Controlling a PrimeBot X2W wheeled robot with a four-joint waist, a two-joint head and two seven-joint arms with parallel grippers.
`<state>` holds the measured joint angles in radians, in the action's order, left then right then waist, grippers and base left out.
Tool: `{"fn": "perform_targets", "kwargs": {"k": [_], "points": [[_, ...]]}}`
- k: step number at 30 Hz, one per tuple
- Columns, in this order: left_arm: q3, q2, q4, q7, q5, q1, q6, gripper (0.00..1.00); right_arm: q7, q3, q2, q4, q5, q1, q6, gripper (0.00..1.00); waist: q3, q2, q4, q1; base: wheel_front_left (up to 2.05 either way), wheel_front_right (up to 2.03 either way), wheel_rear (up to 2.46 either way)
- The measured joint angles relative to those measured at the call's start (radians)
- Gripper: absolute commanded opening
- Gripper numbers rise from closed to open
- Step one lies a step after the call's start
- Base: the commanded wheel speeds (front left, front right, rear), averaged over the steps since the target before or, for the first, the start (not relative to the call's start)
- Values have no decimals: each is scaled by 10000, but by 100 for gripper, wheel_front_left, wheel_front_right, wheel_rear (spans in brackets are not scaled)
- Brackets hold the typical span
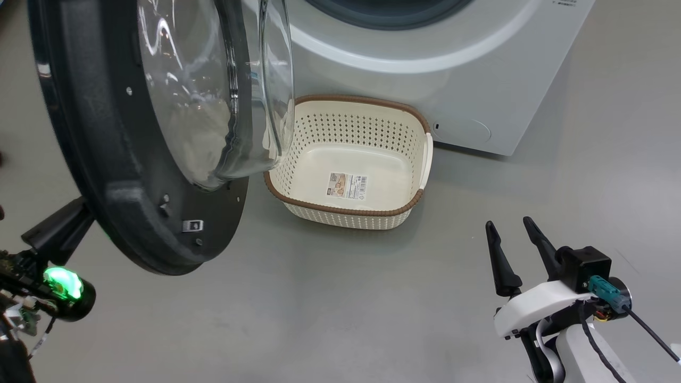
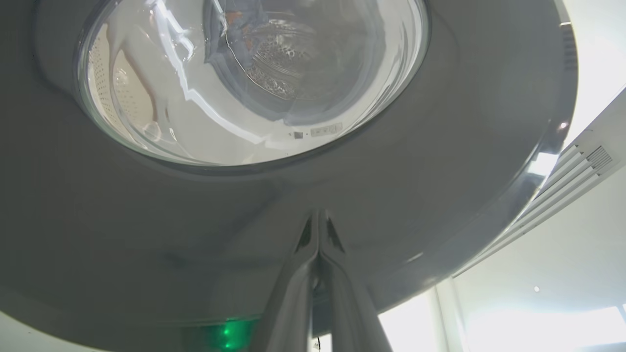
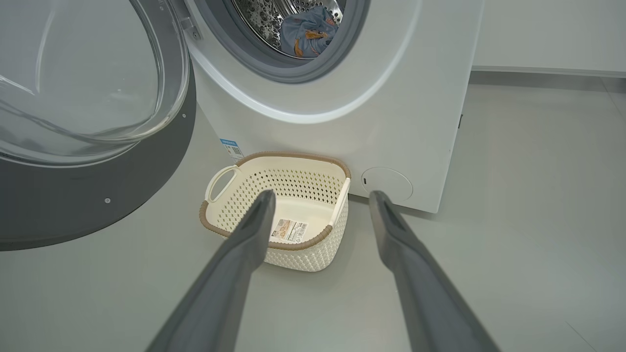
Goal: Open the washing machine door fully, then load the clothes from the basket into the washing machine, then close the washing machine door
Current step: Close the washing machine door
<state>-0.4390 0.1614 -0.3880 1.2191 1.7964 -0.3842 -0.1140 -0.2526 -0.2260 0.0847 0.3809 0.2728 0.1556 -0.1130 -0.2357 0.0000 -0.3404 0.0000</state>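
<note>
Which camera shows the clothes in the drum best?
The right wrist view: it looks straight into the open drum, where the clothes lie blue with orange print. The left wrist view gives a warped bluish glimpse through the door glass. The head view stops at the drum ring's lower edge.

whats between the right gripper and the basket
Nothing but bare grey floor lies between the open right gripper and the basket, as the head view shows.

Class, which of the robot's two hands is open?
The right hand: its fingers stand apart, aimed at the basket. The left hand has its fingers pressed together by the door.
</note>
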Motion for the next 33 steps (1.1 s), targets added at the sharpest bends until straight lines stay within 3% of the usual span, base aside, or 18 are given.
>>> {"fn": "perform_targets", "kwargs": {"k": [13, 33], "points": [[673, -1160, 1112, 136, -6, 176, -13, 0, 0, -123, -165, 36, 104, -1, 2, 100, 40, 0, 758, 0, 0, 0, 0], [1467, -1358, 2021, -828, -199, -343, -88, 0, 0, -50, -228, -213, 337, 20, 117, 100, -516, 0, 2744, 0, 0, 0, 0]]}}
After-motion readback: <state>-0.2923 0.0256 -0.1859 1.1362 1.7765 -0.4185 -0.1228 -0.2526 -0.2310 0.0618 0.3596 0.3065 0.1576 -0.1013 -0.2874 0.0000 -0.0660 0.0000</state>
